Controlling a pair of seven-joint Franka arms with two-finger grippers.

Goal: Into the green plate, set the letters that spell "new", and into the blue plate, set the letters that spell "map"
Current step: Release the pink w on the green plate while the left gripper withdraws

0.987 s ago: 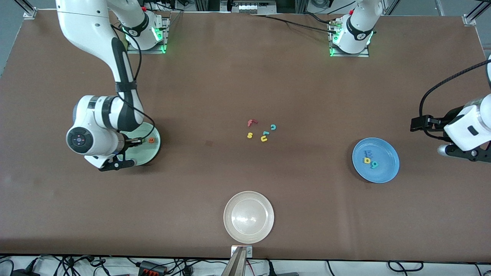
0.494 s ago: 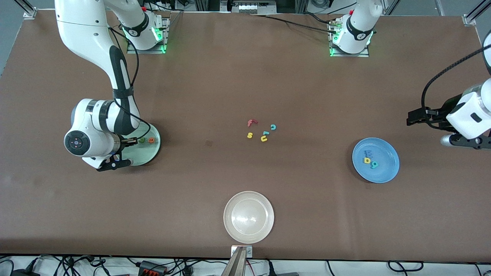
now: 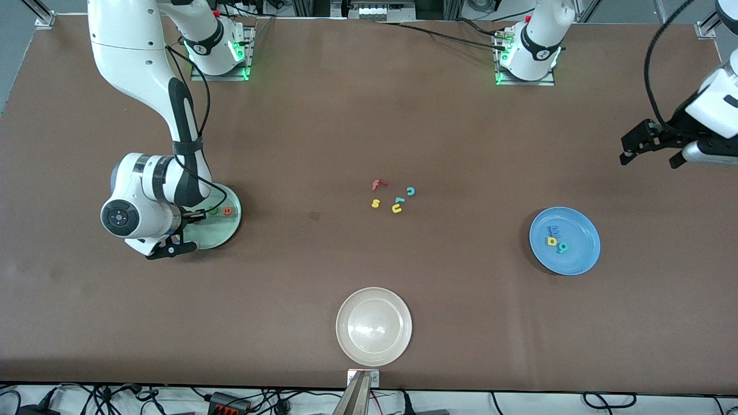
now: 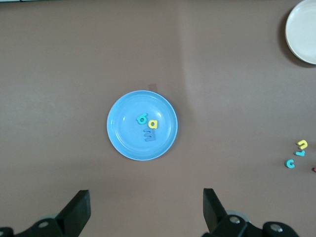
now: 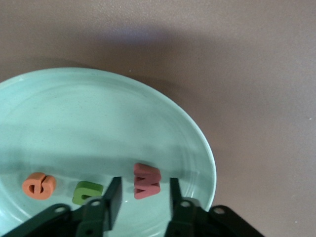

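At the right arm's end of the table, the green plate (image 3: pixel 222 230) holds all three letters of "new": the orange "e" (image 5: pixel 38 185), the olive-green "n" (image 5: pixel 87 192) and the pinkish-red "w" (image 5: pixel 146 180) lie in a row on its floor, each just apart from the next. The right gripper (image 5: pixel 143 195) hangs low over the plate, fingers parted on either side of the "w" with a slim gap each way, not touching it. Mid-table lies a loose cluster: red "f" (image 3: pixel 377 184), yellow "s" (image 3: pixel 375 203), yellow "u" (image 3: pixel 396 208), teal "c" (image 3: pixel 410 191). Nearer the front camera sits a beige plate (image 3: pixel 374 326). Toward the left arm's end, the blue plate (image 3: pixel 565 240) carries the blue "m" (image 4: pixel 149 135), yellow "a" (image 4: pixel 153 124) and teal "p" (image 4: pixel 141 118), huddled close. The left gripper (image 4: pixel 143 210) waits high over bare table, fingers spread wide, holding nothing.
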